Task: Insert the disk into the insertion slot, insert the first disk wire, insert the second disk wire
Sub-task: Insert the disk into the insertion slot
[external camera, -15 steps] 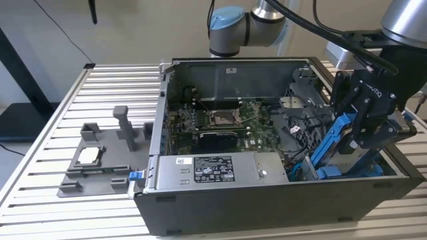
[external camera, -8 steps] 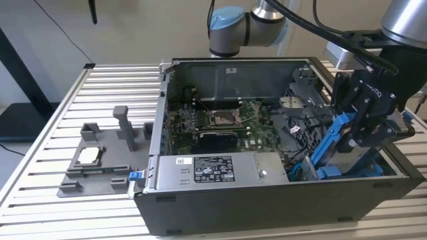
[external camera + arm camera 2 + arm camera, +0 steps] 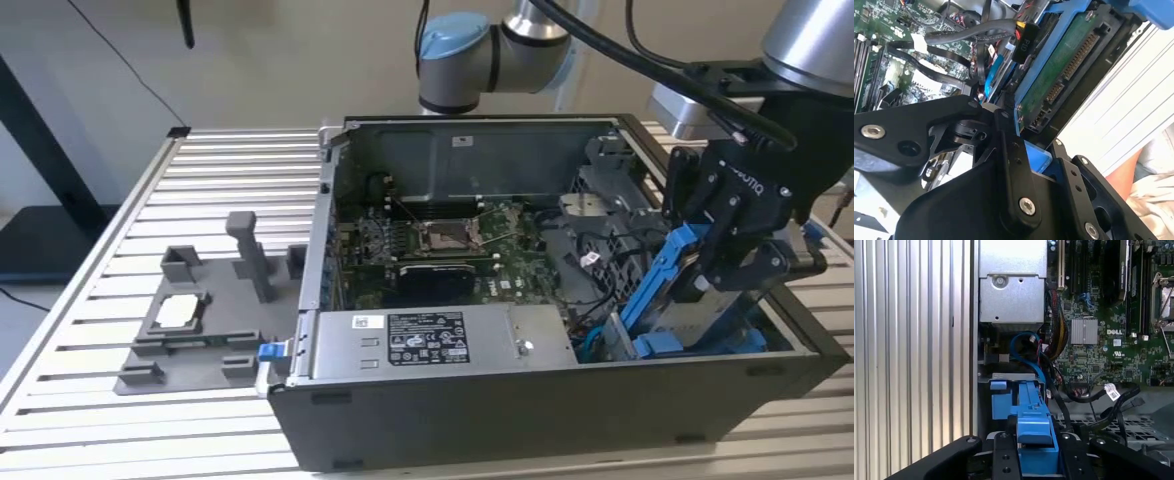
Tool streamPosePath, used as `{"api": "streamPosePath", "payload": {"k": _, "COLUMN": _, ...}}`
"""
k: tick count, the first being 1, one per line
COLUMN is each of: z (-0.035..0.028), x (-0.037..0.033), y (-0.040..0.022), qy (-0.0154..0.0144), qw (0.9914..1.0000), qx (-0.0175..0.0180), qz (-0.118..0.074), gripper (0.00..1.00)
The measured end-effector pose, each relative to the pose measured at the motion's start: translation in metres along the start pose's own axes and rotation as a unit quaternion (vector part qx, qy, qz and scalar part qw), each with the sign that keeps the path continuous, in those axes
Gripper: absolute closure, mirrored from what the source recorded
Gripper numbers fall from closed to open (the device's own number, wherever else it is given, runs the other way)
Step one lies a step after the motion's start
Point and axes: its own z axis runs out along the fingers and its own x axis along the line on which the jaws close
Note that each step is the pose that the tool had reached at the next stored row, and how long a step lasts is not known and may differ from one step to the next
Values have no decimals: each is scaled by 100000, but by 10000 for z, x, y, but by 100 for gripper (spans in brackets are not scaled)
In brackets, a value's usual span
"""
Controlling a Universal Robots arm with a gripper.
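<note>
- One black gripper [image 3: 727,285]; fingers [image 3: 1004,455] clamped on both sides of the flat silver-grey disk [image 3: 674,285] in its bright blue plastic carrier.
- Disk on edge, tilted, lower end at the grey metal insertion slot [image 3: 674,345], at the exterior view's right of the dark open computer case [image 3: 534,410].
- Black cable bundle [image 3: 954,37] and thin blue cable [image 3: 1024,340] lie just beside the disk, over the green motherboard [image 3: 441,240].
- Grey moulded fixture tray [image 3: 200,320] stands well apart on the slatted metal surface [image 3: 80,330].

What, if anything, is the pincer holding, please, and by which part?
The pincer grips the flat silver-grey hard drive by one end of its bright blue plastic carrier frame.
</note>
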Motion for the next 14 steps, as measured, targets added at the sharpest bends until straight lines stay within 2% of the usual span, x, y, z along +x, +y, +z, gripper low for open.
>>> {"api": "streamPosePath", "payload": {"k": 1, "z": -1, "x": -1, "y": 1, "qy": -173, "qw": 100000, "qx": 8, "qz": -5, "gripper": 68}}
{"api": "streamPosePath", "payload": {"k": 9, "z": -1, "x": -1, "y": 1, "qy": -174, "qw": 100000, "qx": 10, "qz": -7, "gripper": 66}}
{"api": "streamPosePath", "payload": {"k": 10, "z": -1, "x": -1, "y": 2, "qy": -177, "qw": 100000, "qx": 12, "qz": -3, "gripper": 60}}
{"api": "streamPosePath", "payload": {"k": 11, "z": -1, "x": -1, "y": 1, "qy": -174, "qw": 100000, "qx": 11, "qz": -4, "gripper": 60}}
{"api": "streamPosePath", "payload": {"k": 14, "z": -37, "x": 0, "y": 3, "qy": -183, "qw": 100000, "qx": 11, "qz": -4, "gripper": 60}}
